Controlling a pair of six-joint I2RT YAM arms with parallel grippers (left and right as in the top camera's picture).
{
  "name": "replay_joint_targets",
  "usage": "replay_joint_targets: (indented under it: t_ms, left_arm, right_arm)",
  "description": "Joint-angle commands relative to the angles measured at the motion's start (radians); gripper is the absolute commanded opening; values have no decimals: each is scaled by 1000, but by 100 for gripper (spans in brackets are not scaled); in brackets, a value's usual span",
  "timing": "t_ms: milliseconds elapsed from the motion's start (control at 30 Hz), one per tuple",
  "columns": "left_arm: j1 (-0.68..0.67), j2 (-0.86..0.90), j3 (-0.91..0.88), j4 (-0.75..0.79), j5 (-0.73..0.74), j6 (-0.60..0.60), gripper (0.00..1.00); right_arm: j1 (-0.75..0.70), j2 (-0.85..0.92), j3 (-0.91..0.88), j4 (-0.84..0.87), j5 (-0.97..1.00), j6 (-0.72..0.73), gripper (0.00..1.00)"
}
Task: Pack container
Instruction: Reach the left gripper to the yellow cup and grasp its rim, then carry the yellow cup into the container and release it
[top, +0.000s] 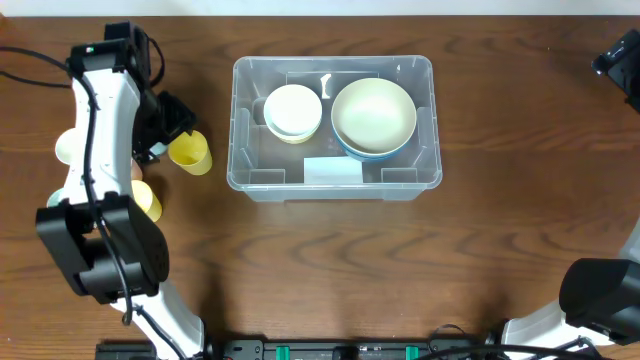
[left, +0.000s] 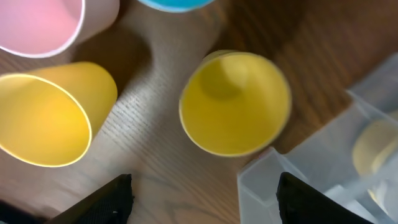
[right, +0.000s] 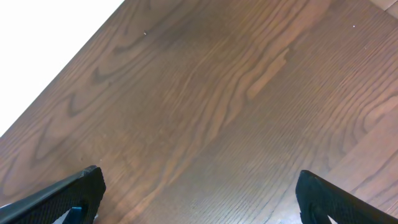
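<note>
Starting at left gripper (left: 205, 208): showing jaws wide apart, gripping nothing, hovering just left of container (top: 335, 125). Facing yellow cup (left: 235, 102) dead ahead of the fingertips, mouth toward wrist camera; not managing to tell upright from tipped. Placing that cup just beside container's left wall, toward its near-left corner, with a thin gap showing from overhead.

Noting second yellow cup (left: 43, 112), pink cup (left: 37, 22) and blue cup (left: 177, 4) bunching further left of container, so expecting little finger room on that side.

Reading container as mid-table, long axis running left-right, top open, label (top: 332, 172) on near wall. Already carrying small bowl stack (top: 293, 110) in left half and big bowl stack (top: 373, 115) in right half. Leaving bare floor only along near wall and at left end, so judging any cup drop tight.

Guessing next move: closing on yellow cup, lifting over left wall, travelling rightward. Rating left arm as clearly nearer.

Seeing right gripper (right: 199, 202) well right of container over bare table (right: 205, 93), jaws fully spread, holding nothing.
</note>
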Motion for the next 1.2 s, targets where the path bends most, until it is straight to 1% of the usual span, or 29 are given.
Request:
replay_joint_targets:
  t_ms: [0,133,200,333,400,467,567,633,700,767,800,1000,1167]
  left_arm:
    - [20,13,-55,21,-3,-51,74]
    - [43,13,-143,83,1,-40,74]
    - [51,13,-185,125,3,-16,74]
    - [56,13,-248,232,64,77,73]
    - [55,13,-268,272,79,101,70]
    - [55,13,-284,304,79,105,64]
    - [55,13,-298,331,79,108,49]
    - [55,13,-301,334,79,108,34]
    - [55,13,-301,333,79,108,23]
    - [55,13,-301,330,79,108,9]
    - [55,13,-301,329,79,108,6]
    - [55,-28,-298,305,79,125,6]
    - [53,-179,-287,231,79,207,6]
  right_arm:
    - [-6,2,-1,0,7,14,99]
    - [-6,2,-1,0,7,14,99]
    - [-6,2,-1,0,7,14,99]
    - [-6,2,-1,0,8,14,99]
    - [-6,2,-1,0,7,14,99]
    - [-6,2,-1,0,7,14,99]
    - [-6,2,-1,0,7,14,99]
    - [-6,2,-1,0,7,14,99]
    - [-6,2,-1,0,7,14,99]
    - [-6,2,-1,0,7,14,99]
    - [-6,2,-1,0,7,14,99]
    - [-6,2,-1,0,7,14,99]
    - [-6,2,-1,0,7,14,99]
